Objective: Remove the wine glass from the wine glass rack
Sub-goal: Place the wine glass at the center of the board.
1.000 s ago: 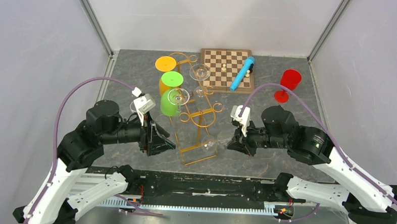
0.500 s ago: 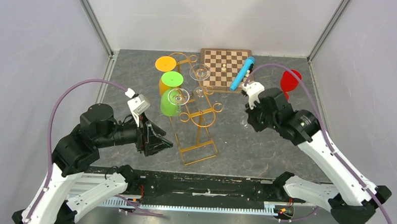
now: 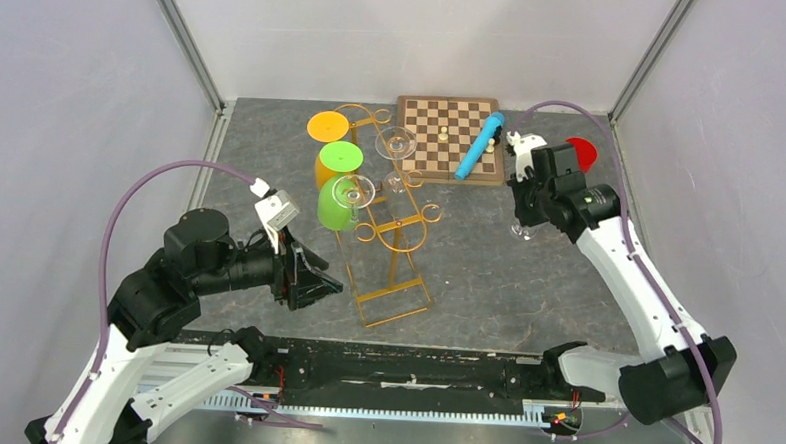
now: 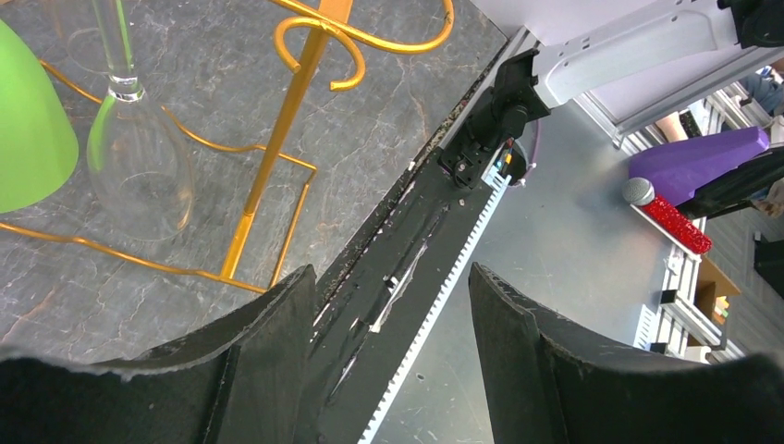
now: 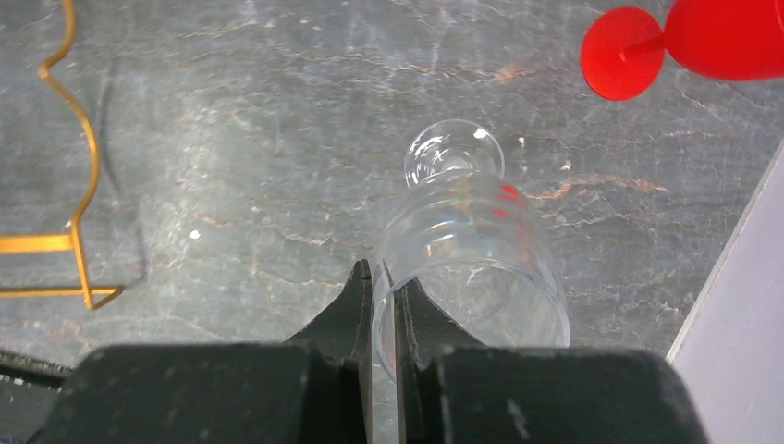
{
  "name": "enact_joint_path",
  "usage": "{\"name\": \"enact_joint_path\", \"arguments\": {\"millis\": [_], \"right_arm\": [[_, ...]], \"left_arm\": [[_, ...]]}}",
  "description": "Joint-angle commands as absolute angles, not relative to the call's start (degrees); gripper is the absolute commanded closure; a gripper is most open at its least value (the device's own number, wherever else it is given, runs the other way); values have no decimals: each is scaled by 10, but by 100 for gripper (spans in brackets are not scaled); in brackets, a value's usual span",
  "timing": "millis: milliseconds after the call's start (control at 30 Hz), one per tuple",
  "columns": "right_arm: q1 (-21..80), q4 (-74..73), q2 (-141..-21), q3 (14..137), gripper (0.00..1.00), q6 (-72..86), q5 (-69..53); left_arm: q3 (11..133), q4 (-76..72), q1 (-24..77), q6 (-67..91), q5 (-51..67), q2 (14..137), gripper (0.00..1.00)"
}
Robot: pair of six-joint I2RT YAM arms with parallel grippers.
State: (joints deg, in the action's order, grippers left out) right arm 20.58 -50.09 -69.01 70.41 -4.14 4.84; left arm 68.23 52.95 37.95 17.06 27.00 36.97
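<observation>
The gold wine glass rack (image 3: 394, 232) stands mid-table; its wires also show in the left wrist view (image 4: 277, 139) and the right wrist view (image 5: 74, 185). Two clear glasses (image 3: 353, 192) (image 3: 395, 145) and a green and an orange one hang on it. My right gripper (image 3: 530, 200) (image 5: 381, 277) is shut on the rim of a clear wine glass (image 5: 471, 268) (image 3: 521, 228), held bowl-up over the table right of the rack, apart from it. My left gripper (image 3: 326, 284) (image 4: 393, 277) is open and holds nothing, by the rack's front-left corner.
A red glass (image 3: 579, 152) (image 5: 721, 37) stands just beyond the held glass. A wooden chessboard (image 3: 442, 154) with a blue tube (image 3: 479, 146) lies at the back. A hanging clear glass (image 4: 139, 166) and a green bowl (image 4: 28, 129) are close to my left fingers.
My right arm has carried the clear wine glass from the rack's front base out to the right and back, near the red glass. The left arm barely shifted.
</observation>
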Motion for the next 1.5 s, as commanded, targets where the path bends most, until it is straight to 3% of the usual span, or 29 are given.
{"name": "enact_joint_path", "arguments": {"millis": [0,400,1000,1100,1333,1467], "right_arm": [[150,-441,-708,726,100,-50,29],[12,-404,-790,735,100,-20,-45],[-53,-408,-881,787,100,-1,-71],[-54,-411,-888,795,91,-1,-64],[-55,-412,-899,816,82,-1,-61],[-55,-415,-896,834,69,17,-59]], "left_arm": [[679,503,378,130,259,368,32],[679,501,378,129,272,367,32],[681,503,380,127,276,370,32],[682,502,380,127,276,372,32],[691,505,380,127,277,380,32],[691,505,381,127,278,383,32]]}}
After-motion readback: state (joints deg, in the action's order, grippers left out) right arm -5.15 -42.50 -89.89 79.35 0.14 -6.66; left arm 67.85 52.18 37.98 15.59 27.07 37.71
